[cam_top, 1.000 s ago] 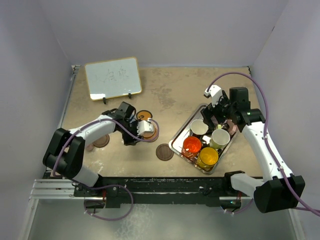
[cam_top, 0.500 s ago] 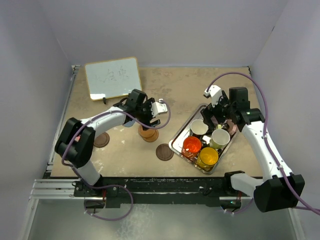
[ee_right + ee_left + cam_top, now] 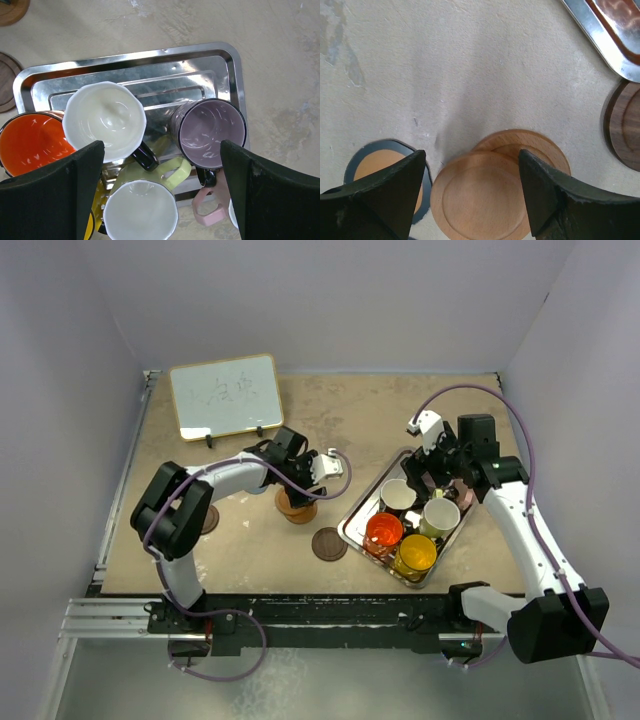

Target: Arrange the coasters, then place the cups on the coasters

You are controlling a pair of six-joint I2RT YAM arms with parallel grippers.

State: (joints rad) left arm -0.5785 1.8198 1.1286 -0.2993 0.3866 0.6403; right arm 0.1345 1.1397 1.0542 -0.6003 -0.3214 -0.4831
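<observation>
**Two robot arms over a tan table with coasters and a tray of mugs**

A mottled tan tabletop (image 3: 330, 420) sits inside a booth of plain, pale lavender walls. A small whiteboard (image 3: 225, 396) stands propped at the far left of the table.

Near the middle of the table, two tan coasters (image 3: 480, 200) lie overlapped, the upper one shifted partly off the lower. Each is a thin round wooden disc with a shallow ring near its edge. Just beside them lies an orange coaster with a black rim (image 3: 375, 165). A dark brown coaster (image 3: 329, 543) rests on the table between the tan pair and the tray. The left gripper (image 3: 472, 155) hangs over the tan pair with its fingers spread apart, gripping nothing.

To the right, a shiny metal tray (image 3: 150, 52) holds the cups crowded together. They include a translucent red-orange cup (image 3: 30, 142), a yellow cup (image 3: 415, 553), a smoky purple cup (image 3: 212, 125) and two white-lined cups (image 3: 105, 122). The right gripper (image 3: 160, 150) hovers above them with its fingers wide apart, holding nothing.
</observation>
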